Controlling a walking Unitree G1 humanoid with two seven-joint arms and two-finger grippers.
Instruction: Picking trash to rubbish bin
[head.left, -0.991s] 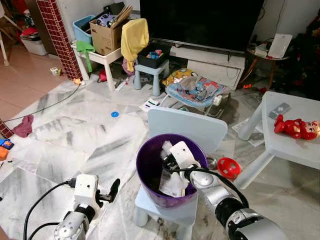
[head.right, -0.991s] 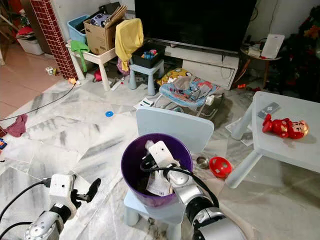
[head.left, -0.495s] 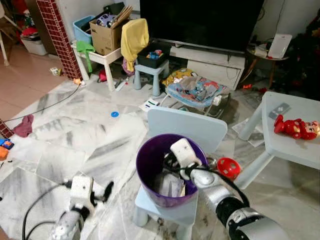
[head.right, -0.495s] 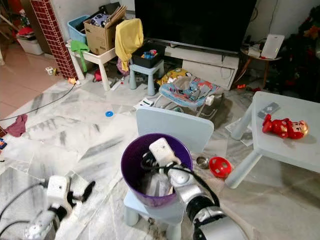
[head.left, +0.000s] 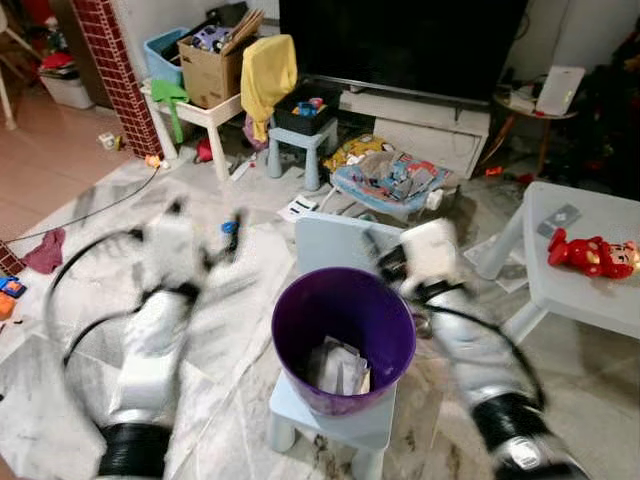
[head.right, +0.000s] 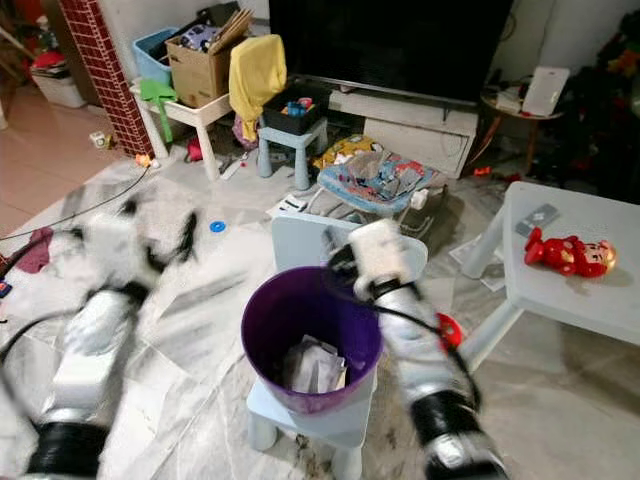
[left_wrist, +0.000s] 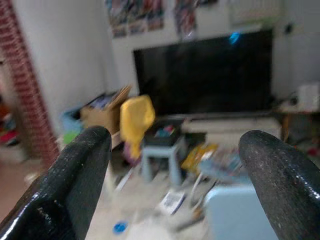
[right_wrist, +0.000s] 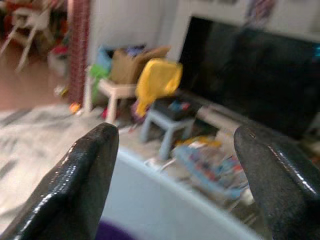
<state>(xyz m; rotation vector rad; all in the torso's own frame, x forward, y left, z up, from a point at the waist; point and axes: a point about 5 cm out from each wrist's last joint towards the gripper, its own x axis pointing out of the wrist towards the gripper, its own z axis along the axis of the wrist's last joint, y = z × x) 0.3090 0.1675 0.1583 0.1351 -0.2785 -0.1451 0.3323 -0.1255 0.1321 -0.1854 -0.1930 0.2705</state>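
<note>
Cluttered living-room floor of pale marble tiles spreads out under a big dark television at 12 o'clock, with toys and small stools strewn before it. At 6 o'clock a purple rubbish bin stands on a small pale blue chair, and crumpled white paper trash lies at the bin's bottom.

Both arms are raised and smeared by motion blur. The left gripper is up at about 9 o'clock of the bin, well apart from it; in the left wrist view its two black fingers stand wide apart with nothing between them, looking toward the television. The right gripper sits just above the bin's far rim at about 1 o'clock, beside the chair back; its fingers are likewise spread and empty in the right wrist view.

The paper in the bin lies below and toward 7 o'clock of the right gripper, which is the nearer one to the bin. I judge this drop finished. Loose candidates for the next pick seem to be a small blue ring on the floor at 10 o'clock, nearer the left gripper, and white paper lying on the floor beyond the chair at 11 o'clock, roughly between the two arms. At 3 o'clock a red toy rests on a pale counter.
</note>
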